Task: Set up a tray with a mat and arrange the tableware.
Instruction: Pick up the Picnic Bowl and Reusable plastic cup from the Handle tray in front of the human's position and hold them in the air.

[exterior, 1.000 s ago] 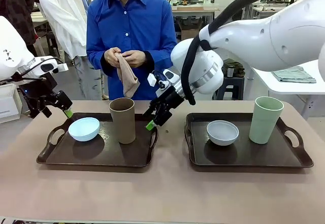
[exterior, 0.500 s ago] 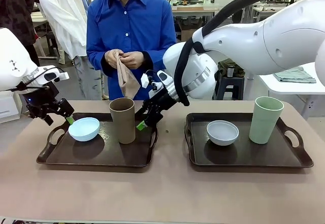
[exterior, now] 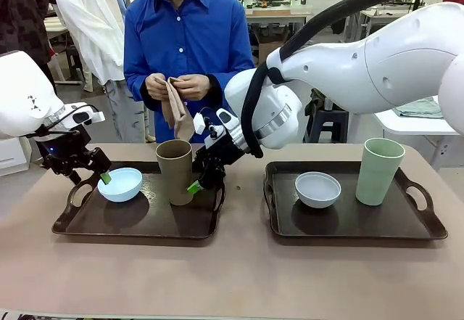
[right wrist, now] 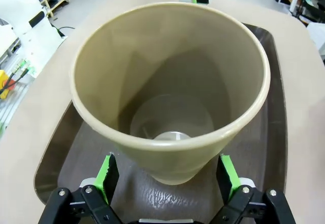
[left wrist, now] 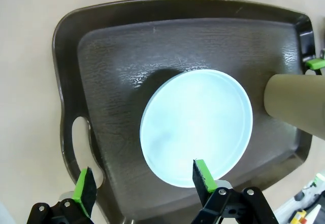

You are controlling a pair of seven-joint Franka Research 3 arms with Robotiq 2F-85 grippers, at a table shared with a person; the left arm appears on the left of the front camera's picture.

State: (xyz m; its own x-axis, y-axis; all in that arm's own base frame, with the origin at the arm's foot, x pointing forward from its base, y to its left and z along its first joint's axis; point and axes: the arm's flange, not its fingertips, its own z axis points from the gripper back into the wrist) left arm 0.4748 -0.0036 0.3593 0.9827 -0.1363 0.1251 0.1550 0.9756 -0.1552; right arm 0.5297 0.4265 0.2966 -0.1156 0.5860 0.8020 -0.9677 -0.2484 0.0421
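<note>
Grippers moved in, ready to grab.
Open left gripper [left wrist: 144, 179] at pale blue bowl [exterior: 119, 183]; open right gripper [right wrist: 166, 177] around brown cup [exterior: 175, 171].

Front view: fixed camera at table's [exterior: 232, 276] near edge, midway along it. Faces across toward person [exterior: 187, 44] at far edge, tilted slightly down. Far enough back for whole table width, left tray [exterior: 145, 218] and right tray [exterior: 341, 222].
Left wrist view: close, almost straight down on left tray's handle end, pale blue bowl [left wrist: 196, 127] mid-frame.
Right wrist view: closer yet, angled down into brown cup's [right wrist: 152, 56] mouth, facing table's left edge.
Shared: left tray and brown cup in all three views; bowl in front and left wrist views.
</note>
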